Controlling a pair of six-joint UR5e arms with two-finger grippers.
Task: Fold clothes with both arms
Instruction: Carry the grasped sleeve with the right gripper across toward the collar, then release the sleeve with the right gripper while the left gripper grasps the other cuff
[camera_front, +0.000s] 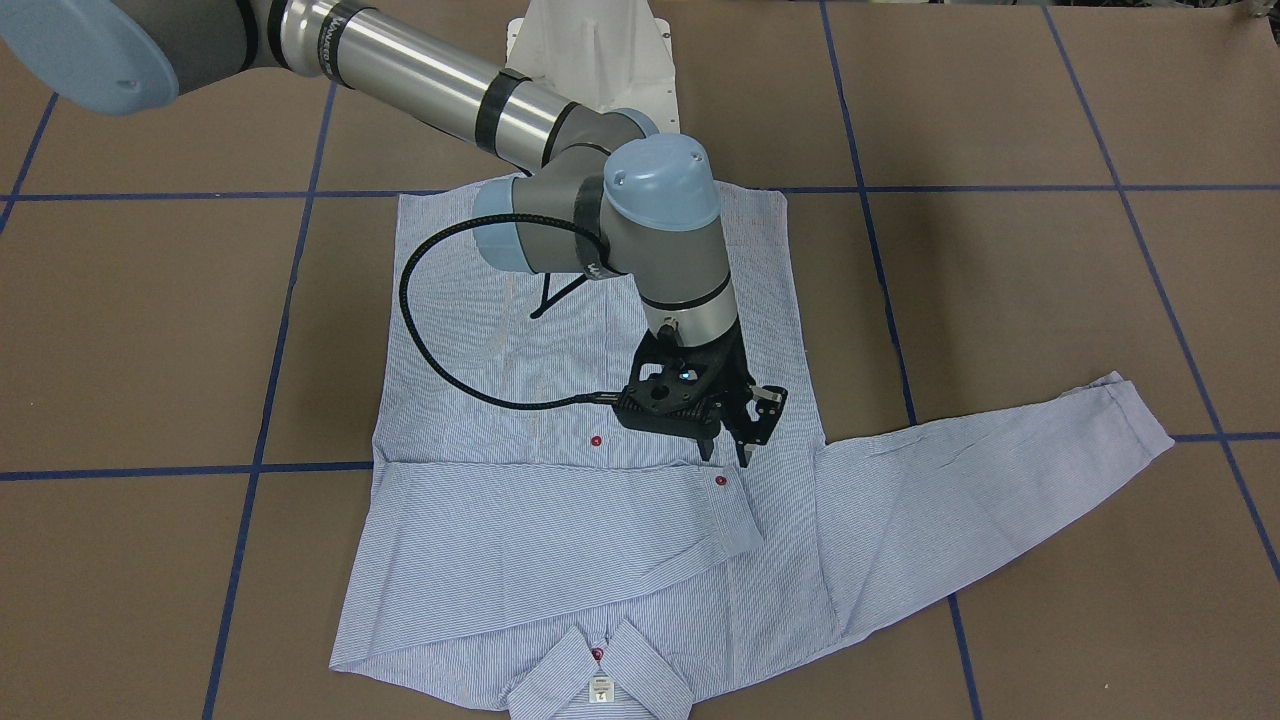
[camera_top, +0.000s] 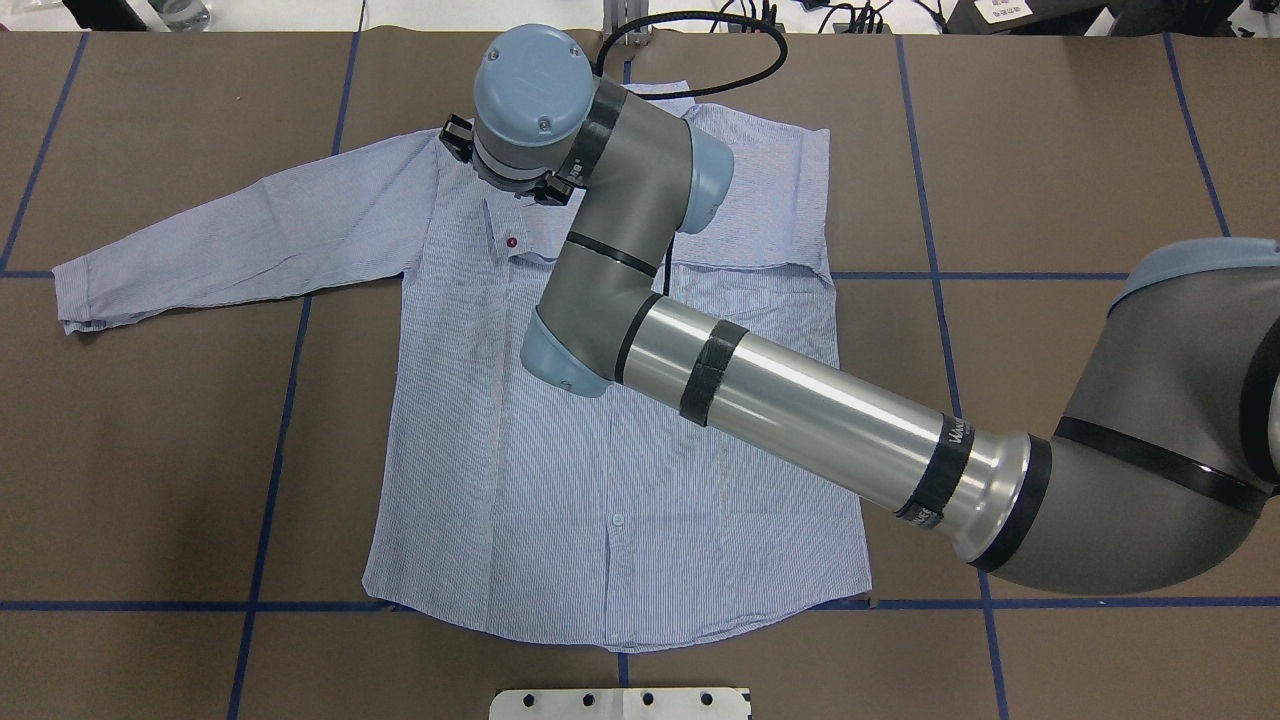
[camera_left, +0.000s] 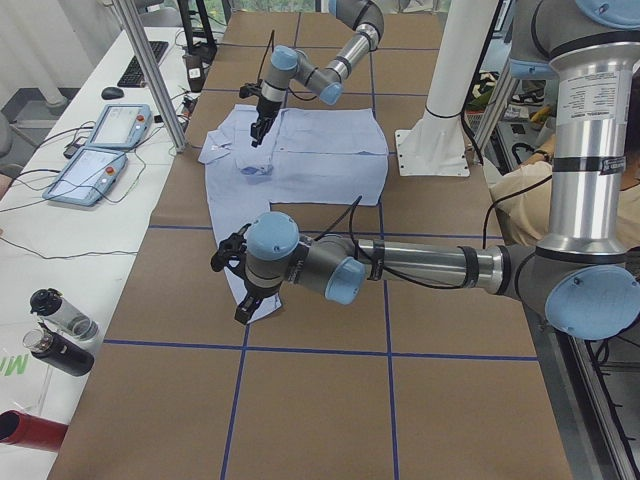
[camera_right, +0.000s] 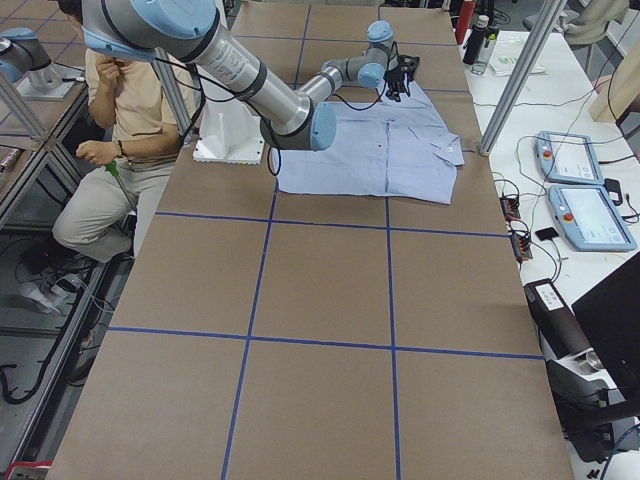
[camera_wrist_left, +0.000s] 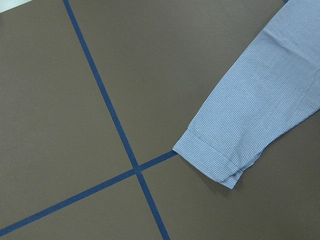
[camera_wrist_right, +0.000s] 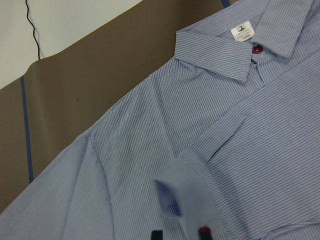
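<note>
Overhead exterior view: shirt (camera_top: 600, 450) lies flat and front up on the table (camera_top: 1050, 150), with its hem toward the pedestal (camera_top: 620, 705). The collar (camera_front: 550, 680) is at the side away from the pedestal, with the label (camera_front: 600, 688) showing.

The folded sleeve (camera_front: 520, 520), on the robot's right, is laid across the chest. Its cuff (camera_front: 728, 512) rests on the shirt body past the button line, red button (camera_front: 721, 481) uppermost. The straight sleeve (camera_top: 240, 240) runs out sideways on the robot's left. The outer cuff (camera_wrist_left: 215, 160) lies on bare table, just beside a crossing of blue tape (camera_wrist_left: 115, 125).

The right arm (camera_top: 800, 410) reaches across the shirt from the robot's right. The right gripper (camera_front: 726, 458) points down over the chest, just beside the cuff on the hem side. Its fingers are spread and nothing is between them. In the right wrist view the fingertips (camera_wrist_right: 156, 234) stand apart at the lower edge, with the cuff just ahead. Whether they touch the cloth cannot be confirmed.

The left arm (camera_left: 430, 265) extends over the table beyond the straight sleeve's end. The left gripper (camera_left: 246, 308) shows only in the exterior left view, so its spread cannot be judged. Its wrist camera looks down on the outer cuff from above.

An operator (camera_right: 110, 130) sits behind the pedestal.
</note>
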